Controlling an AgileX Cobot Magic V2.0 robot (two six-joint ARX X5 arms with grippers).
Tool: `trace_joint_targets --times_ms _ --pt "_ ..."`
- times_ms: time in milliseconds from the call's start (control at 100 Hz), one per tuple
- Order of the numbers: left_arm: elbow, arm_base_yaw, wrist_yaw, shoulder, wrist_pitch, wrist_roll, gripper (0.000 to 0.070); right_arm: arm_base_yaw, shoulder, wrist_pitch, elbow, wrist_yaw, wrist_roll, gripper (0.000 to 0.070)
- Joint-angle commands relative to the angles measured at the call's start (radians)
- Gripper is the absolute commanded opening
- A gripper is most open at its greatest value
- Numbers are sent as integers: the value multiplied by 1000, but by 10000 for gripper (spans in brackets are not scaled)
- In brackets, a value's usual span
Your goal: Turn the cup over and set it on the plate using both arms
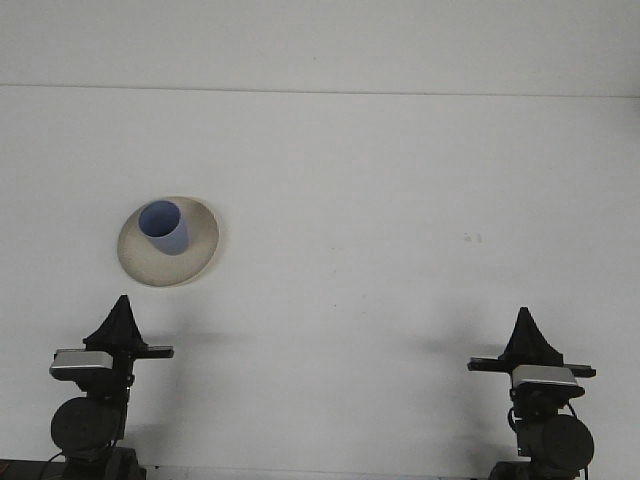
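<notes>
At the near edge of the white table [380, 200], the left gripper [121, 308] sits at about 7 o'clock and the right gripper [524, 320] at about 5 o'clock, each tapering to a dark point, both empty; whether their jaws are open or closed I cannot tell. Farther out, at roughly 12 o'clock from the left gripper and well apart from it, the small blue plastic cup [164, 227] stands mouth-up on the round cream ceramic plate [200, 245]. From the right gripper, the cup lies far off toward 10 o'clock.

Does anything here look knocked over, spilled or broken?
Nothing stands out. The blue cup stands mouth-up on the beige plate, toward its far left part, with no spill around it. The left gripper and right gripper sit near the table's front edge, well apart from both.
</notes>
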Motion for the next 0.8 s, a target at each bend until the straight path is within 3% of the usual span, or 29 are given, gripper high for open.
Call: trace_joint_targets --times_ms 0,790 --pt "-20 1 2 -1 16 -5 11 -1 0 43 -22 2 17 0" --pt "-20 1 2 -1 15 -5 11 -1 0 32 -29 2 25 0"
